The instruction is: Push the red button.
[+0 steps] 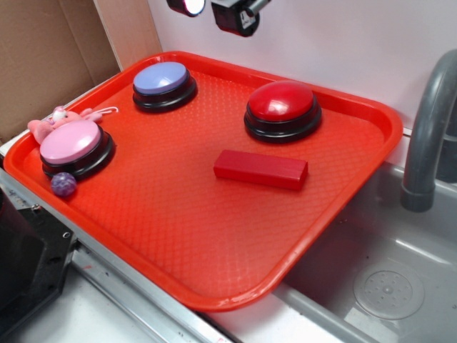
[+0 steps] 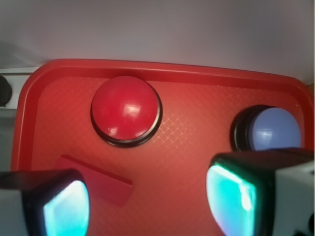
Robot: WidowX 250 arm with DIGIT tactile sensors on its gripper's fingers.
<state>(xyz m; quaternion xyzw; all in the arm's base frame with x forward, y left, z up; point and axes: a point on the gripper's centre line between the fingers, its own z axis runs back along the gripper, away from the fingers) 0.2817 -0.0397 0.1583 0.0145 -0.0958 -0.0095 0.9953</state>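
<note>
The red button [image 1: 281,105], a glossy red dome on a black round base, sits at the back right of the red tray [image 1: 214,236]. In the wrist view it [image 2: 126,109] lies ahead and left of centre. My gripper [image 1: 235,13] hangs high above the tray's back edge, only its lower part in the exterior view. In the wrist view the gripper [image 2: 147,204] is open and empty, its two cyan-padded fingers [image 2: 66,209] wide apart well above the tray.
A flat red rectangular block [image 1: 260,169] lies in front of the red button. A lavender-blue dome button [image 1: 163,83] is at the back left, a pink dome button [image 1: 73,146] with a pink plush and purple ball at the left. A grey sink and faucet [image 1: 428,128] stand right.
</note>
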